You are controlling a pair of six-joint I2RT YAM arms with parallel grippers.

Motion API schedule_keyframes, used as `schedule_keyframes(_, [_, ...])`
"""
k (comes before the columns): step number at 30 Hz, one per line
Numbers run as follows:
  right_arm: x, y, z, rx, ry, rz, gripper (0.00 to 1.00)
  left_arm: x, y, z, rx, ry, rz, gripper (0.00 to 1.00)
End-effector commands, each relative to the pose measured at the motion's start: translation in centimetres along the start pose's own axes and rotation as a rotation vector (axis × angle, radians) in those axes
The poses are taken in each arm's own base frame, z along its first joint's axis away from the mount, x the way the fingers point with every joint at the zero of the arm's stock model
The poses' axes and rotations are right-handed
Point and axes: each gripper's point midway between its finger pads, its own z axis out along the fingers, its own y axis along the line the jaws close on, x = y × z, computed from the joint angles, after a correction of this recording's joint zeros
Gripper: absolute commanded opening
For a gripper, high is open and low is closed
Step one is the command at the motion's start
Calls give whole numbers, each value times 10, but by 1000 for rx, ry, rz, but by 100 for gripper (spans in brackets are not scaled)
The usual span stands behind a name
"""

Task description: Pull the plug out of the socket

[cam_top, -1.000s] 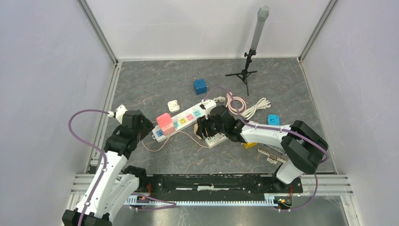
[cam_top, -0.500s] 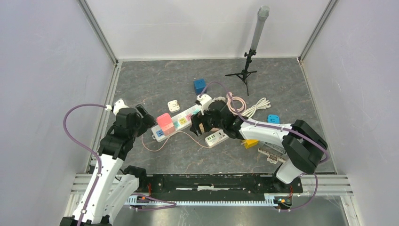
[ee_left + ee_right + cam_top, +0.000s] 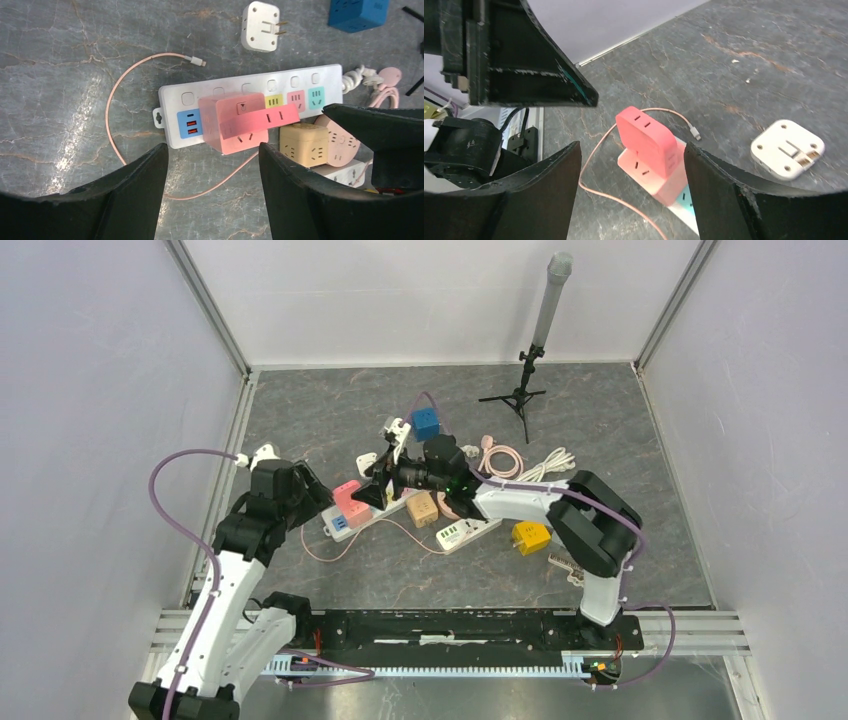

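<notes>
pink plug (image 3: pixel 235 125), tan cube (image 3: pixel 302 145) close beside

Grey marbled tabletop (image 3: pixel 330 410). Blue cube socket (image 3: pixel 426 424) toward the back; white flat adapter (image 3: pixel 260 33) near it, prongs showing. Black tripod (image 3: pixel 518 395) upright, back right. White cable coil (image 3: pixel 545 466). Yellow cube (image 3: pixel 530 537). Tan cube (image 3: pixel 303 145) touching pink disc (image 3: pixel 340 142). Thin pink cable (image 3: pixel 116 95) lying loose.

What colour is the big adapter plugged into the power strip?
The adapter is pink with a coral-red top; clearest in the left wrist view.
</notes>
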Motion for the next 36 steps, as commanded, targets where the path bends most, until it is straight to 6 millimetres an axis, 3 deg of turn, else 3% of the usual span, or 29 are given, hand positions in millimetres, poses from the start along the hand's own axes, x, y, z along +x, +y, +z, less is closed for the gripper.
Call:
schedule_keyframes(1, [-22, 17, 21, -147, -80, -72, 79, -3, -7, 4, 23, 31, 16, 73])
schedule_keyframes(7, [-6, 30, 36, -299, -37, -100, 79, 2, 2, 17, 3, 96, -36, 73])
schedule_keyframes(14, [15, 40, 33, -419, 24, -111, 71, 2, 2, 23, 36, 152, -92, 73])
schedule_keyframes(21, [20, 31, 30, -402, 52, -117, 49, 7, 3, 29, 62, 189, -145, 71])
schedule_keyframes(28, [15, 26, 21, -327, 52, -138, 44, 22, -12, 34, 167, 261, -163, 62])
schedule_keyframes(32, [-1, 15, 17, -199, 9, -71, 45, 26, -28, 29, 276, 289, -139, 56])
schedule_keyframes(36, [-14, -4, 6, -2, -55, 81, 61, 24, -29, 21, 301, 270, -79, 52])
